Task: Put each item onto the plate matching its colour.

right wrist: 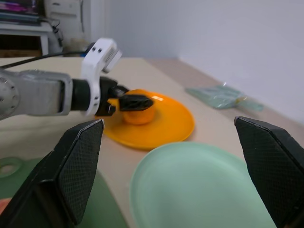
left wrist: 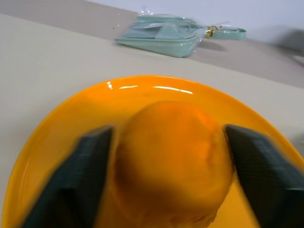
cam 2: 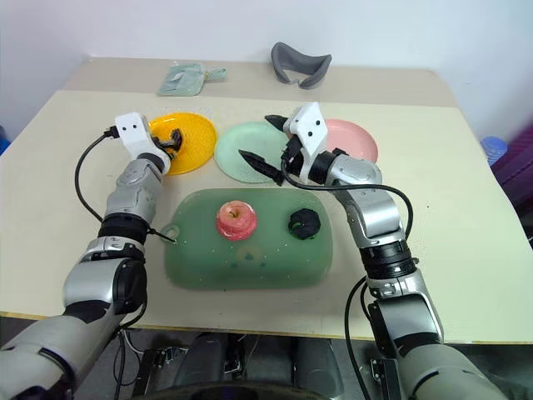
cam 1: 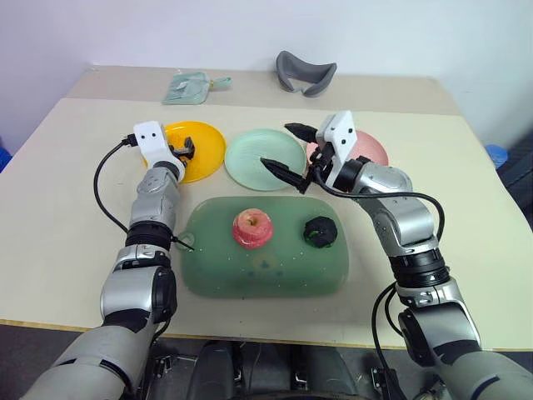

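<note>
Left wrist view — lumpy orange toy (left wrist: 173, 161) on glossy orange plate (left wrist: 57, 128), left fingers (left wrist: 71, 180) released; right fingers (right wrist: 76, 166) spread.

Both arms reach forward, left gripper (cam 1: 186, 150) and right gripper (cam 1: 288, 152) spread wide.

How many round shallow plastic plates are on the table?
3, in a row beyond the green tray: orange-yellow plate at the left, mint green plate in the middle, pink plate at the right, partly behind the right gripper.

Lab-like room: bare table (cam 1: 75, 158), plain white wall (cam 1: 166, 29).
</note>
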Controlling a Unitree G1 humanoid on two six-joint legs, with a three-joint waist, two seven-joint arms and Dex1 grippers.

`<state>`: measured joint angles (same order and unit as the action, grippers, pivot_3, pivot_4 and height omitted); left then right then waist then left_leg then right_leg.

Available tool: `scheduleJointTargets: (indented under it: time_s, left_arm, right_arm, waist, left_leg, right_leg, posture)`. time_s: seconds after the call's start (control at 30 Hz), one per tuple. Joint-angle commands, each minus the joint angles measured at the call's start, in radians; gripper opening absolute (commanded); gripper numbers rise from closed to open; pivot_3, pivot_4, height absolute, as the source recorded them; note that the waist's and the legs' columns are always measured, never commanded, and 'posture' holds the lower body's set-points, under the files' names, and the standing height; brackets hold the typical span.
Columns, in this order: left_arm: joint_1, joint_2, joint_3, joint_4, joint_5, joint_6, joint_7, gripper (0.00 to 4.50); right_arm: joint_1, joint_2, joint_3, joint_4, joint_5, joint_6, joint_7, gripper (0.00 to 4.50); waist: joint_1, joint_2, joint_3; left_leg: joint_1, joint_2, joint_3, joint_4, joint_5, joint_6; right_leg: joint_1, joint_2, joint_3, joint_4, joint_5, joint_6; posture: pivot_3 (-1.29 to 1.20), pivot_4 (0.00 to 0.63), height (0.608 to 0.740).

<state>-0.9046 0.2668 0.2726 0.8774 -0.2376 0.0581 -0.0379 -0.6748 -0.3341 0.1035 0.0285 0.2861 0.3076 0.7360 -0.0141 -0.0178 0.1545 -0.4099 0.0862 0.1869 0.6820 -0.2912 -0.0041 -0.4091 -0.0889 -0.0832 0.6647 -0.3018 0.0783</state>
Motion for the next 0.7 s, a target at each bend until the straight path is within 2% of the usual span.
scheduleJointTargets:
  time_s: [0.03, 0.1, 0.27, 0.33, 0.4, 0.47, 0.53, 0.7]
  left_arm:
    - [0.006, 0.004, 0.019, -0.082, -0.011, -0.002, 0.010, 4.49]
    - [0.038, 0.007, 0.015, -0.153, -0.016, 0.020, 0.001, 4.49]
    - [0.218, 0.032, -0.010, -0.503, -0.086, 0.099, -0.156, 4.49]
    - [0.303, 0.055, -0.037, -0.605, -0.083, 0.014, -0.268, 4.49]
    - [0.392, 0.101, -0.064, -0.698, -0.115, 0.021, -0.407, 4.49]
    - [0.463, 0.136, -0.051, -0.793, -0.234, 0.119, -0.530, 4.49]
    - [0.522, 0.183, -0.050, -0.859, -0.289, 0.149, -0.637, 4.49]
    - [0.663, 0.316, -0.035, -0.993, -0.410, 0.235, -0.877, 4.49]
  right_arm:
    - [-0.028, -0.007, -0.003, -0.027, 0.010, 0.021, 0.015, 4.50]
    - [-0.028, -0.004, -0.006, -0.034, 0.016, 0.033, 0.022, 4.50]
    - [0.006, -0.039, 0.006, -0.109, 0.065, 0.129, 0.093, 4.50]
    - [0.029, -0.075, 0.022, -0.144, 0.082, 0.174, 0.139, 4.50]
    - [0.050, -0.103, 0.038, -0.173, 0.098, 0.203, 0.180, 4.50]
    - [0.063, -0.121, 0.052, -0.195, 0.116, 0.237, 0.207, 4.50]
    - [0.076, -0.135, 0.070, -0.217, 0.126, 0.262, 0.232, 4.50]
    - [0.098, -0.128, 0.113, -0.232, 0.103, 0.253, 0.239, 4.50]
  waist:
    - [-0.001, 0.000, 0.000]
    - [-0.002, 0.000, 0.000]
    - [-0.005, 0.000, 0.000]
    - [-0.005, 0.000, 0.000]
    - [-0.004, 0.000, 0.000]
    - [-0.003, 0.000, 0.000]
    - [-0.001, 0.000, 0.000]
    - [-0.003, 0.000, 0.000]
  left_leg:
    - [0.000, 0.000, 0.000, 0.000, 0.000, 0.000]
    - [0.000, 0.000, 0.000, 0.000, 0.000, 0.000]
    - [0.000, 0.000, 0.000, -0.001, 0.000, 0.000]
    - [0.000, 0.000, 0.000, -0.001, 0.000, 0.000]
    - [0.000, 0.000, 0.000, -0.001, 0.000, 0.000]
    - [0.000, 0.000, 0.000, 0.000, 0.000, 0.000]
    - [0.000, 0.000, 0.000, 0.000, 0.000, 0.000]
    - [0.000, 0.001, -0.001, 0.000, 0.000, 0.000]
  right_leg:
    - [0.000, 0.000, 0.000, 0.000, 0.000, 0.000]
    - [0.000, 0.000, 0.000, 0.000, 0.000, 0.000]
    - [0.000, 0.000, 0.000, 0.000, 0.000, 0.000]
    - [0.000, 0.000, 0.000, 0.000, 0.000, 0.000]
    - [0.000, 0.000, 0.000, 0.000, 0.000, 0.000]
    - [0.000, 0.000, 0.000, 0.000, 0.000, 0.000]
    - [0.000, 0.000, 0.000, 0.000, 0.000, 0.000]
    - [0.000, 0.000, 0.000, 0.000, 0.000, 0.000]
  posture:
    - [0.00, 0.150, 0.740]
    - [0.00, 0.150, 0.740]
    - [0.00, 0.150, 0.740]
    - [0.00, 0.150, 0.740]
    - [0.00, 0.150, 0.740]
    - [0.00, 0.150, 0.740]
    - [0.00, 0.150, 0.740]
    - [0.00, 0.150, 0.740]
